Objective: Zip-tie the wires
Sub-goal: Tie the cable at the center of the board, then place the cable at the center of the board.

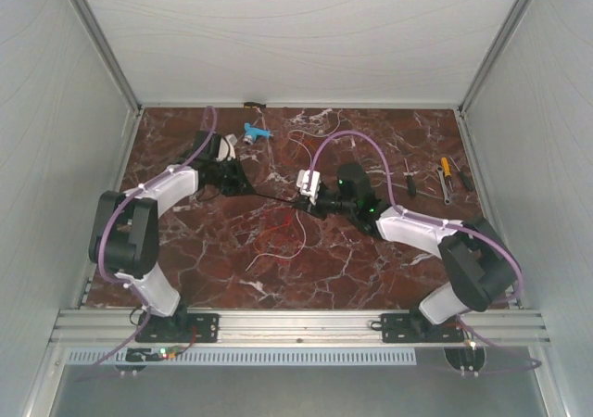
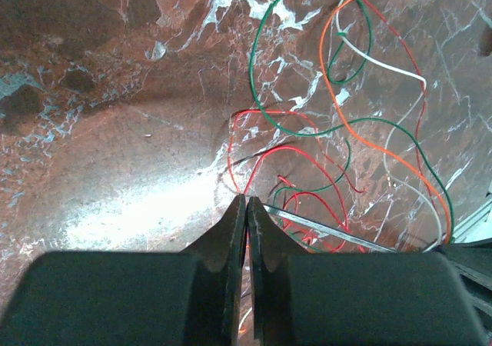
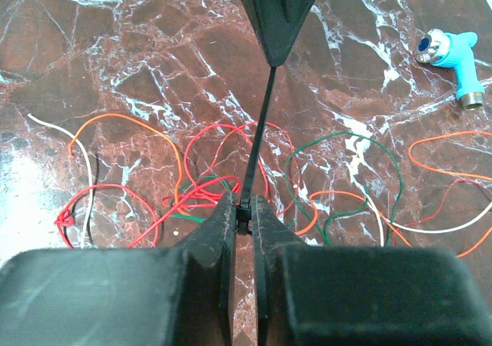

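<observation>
Veined marble tbl [image 3: 115,46] | thin curly wires [image 3: 123,116] | straight blk zip-tie [image 3: 258,131]

Red-brown marble tabletop [image 1: 371,269] is enclosed by white panels [image 1: 306,28]. Blue plastic piece [image 1: 255,132] is laid near far edge. Hand tools [image 1: 446,172] are laid at right, well apart from it.

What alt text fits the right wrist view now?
The right hand, shut, pinches one end of a black zip tie that runs up to the left hand at the top edge. Loose wires lie on the marble table; a blue fitting sits top right.
</observation>
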